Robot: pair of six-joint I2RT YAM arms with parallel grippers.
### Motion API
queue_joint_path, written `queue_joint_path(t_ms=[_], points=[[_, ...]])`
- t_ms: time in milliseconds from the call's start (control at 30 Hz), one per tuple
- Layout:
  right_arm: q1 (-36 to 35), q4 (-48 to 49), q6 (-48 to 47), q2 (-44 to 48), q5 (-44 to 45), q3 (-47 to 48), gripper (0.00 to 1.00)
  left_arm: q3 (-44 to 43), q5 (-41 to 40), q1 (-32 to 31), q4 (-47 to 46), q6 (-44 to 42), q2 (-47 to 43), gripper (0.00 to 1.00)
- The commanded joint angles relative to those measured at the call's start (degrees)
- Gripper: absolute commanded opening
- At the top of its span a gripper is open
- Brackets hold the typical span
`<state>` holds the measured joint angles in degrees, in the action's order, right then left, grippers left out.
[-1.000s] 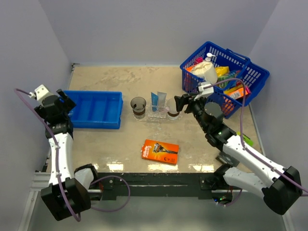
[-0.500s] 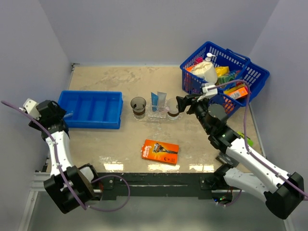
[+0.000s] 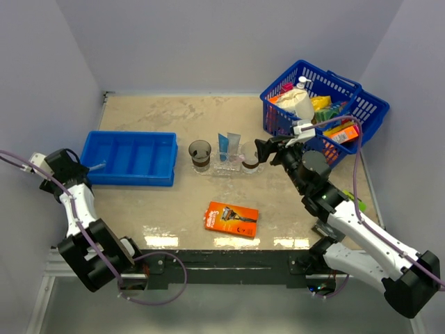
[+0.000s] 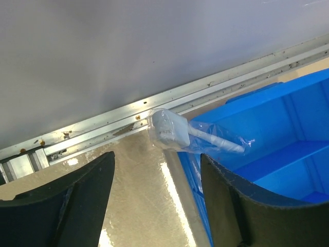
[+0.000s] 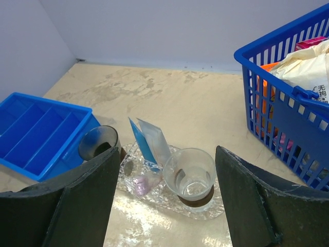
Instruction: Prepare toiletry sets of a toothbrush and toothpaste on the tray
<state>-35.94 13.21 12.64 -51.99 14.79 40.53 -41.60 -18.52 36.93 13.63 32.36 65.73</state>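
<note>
Right gripper (image 5: 167, 152) is held wide open and empty near the tray (image 5: 154, 198), on which toothpaste (image 5: 150, 140) and a cup (image 5: 189, 175) are stood. Left gripper (image 4: 157, 159) is parted, nothing grasped; a wrapped toothbrush (image 4: 198, 136) is laid on the blue bin (image 4: 288, 134) rim.

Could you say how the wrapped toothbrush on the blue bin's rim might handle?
The clear-wrapped white toothbrush looks light and stiff; its glossy film may slip. Perched across the blue plastic bin's rim, it could tip if nudged.
</note>
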Motion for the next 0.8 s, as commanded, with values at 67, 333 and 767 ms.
queue_joint_path(t_ms=[67, 333, 767], points=[[0.3, 1.5, 1.2, 1.2, -1.4, -0.5, 0.77, -1.7, 3.2, 2.2, -3.6, 0.2, 3.1, 0.7], [0.3, 1.6, 1.3, 0.9, -2.0, -0.8, 0.77, -3.0, 4.8, 3.9, -4.2, -0.2, 4.8, 0.66], [0.3, 1.9, 2.1, -0.2, -2.7, -1.6, 0.77, -3.0, 8.8, 5.5, -7.6, 0.9, 4.4, 0.61]])
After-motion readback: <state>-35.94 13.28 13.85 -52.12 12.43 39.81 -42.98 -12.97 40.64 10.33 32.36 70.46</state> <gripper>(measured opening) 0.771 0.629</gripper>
